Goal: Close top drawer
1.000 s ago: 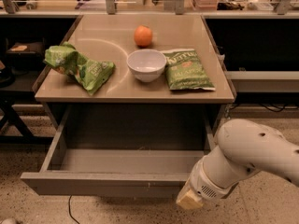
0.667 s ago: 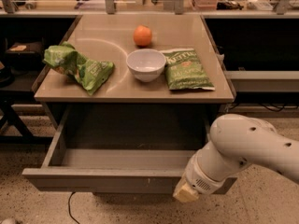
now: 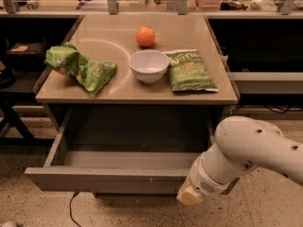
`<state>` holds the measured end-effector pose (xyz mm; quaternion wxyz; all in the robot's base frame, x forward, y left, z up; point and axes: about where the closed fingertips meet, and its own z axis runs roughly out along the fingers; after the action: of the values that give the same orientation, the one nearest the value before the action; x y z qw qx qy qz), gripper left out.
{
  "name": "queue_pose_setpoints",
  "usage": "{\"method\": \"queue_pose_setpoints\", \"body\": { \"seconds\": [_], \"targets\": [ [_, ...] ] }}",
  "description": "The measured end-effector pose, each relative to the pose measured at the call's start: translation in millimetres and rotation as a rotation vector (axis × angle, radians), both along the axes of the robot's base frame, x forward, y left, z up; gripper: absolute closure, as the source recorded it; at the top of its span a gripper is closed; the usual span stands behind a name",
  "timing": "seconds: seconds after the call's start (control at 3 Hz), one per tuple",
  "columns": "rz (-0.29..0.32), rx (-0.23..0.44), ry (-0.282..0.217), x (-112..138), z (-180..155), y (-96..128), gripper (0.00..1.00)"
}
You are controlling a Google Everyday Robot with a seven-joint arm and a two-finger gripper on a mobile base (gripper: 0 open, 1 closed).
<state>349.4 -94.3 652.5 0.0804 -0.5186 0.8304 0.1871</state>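
The top drawer (image 3: 104, 179) stands pulled far out below the tabletop, its plain grey-brown front facing me and its dusty grey inside (image 3: 128, 159) bare. My gripper (image 3: 189, 196) shows as a pale tip at the end of the white arm (image 3: 255, 150). It sits at the right end of the drawer front, at or just before its face. I cannot tell whether it touches the front.
On the tabletop (image 3: 142, 91) lie a crumpled green bag (image 3: 80, 67), a white bowl (image 3: 148, 65), an orange (image 3: 145, 36) and a flat green chip bag (image 3: 189, 70). Dark shelving flanks the table. A cable (image 3: 71, 207) runs on the speckled floor.
My arm and gripper have moved a little left and up toward the drawer front's right end. The drawer front has shifted slightly inward.
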Motion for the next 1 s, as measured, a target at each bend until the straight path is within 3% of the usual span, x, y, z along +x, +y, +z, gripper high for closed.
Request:
{"method": "queue_pose_setpoints", "body": {
  "seconds": [1.0],
  "targets": [
    [0.0, 0.0, 0.0, 0.0, 0.0, 0.0, 0.13]
  ]
}}
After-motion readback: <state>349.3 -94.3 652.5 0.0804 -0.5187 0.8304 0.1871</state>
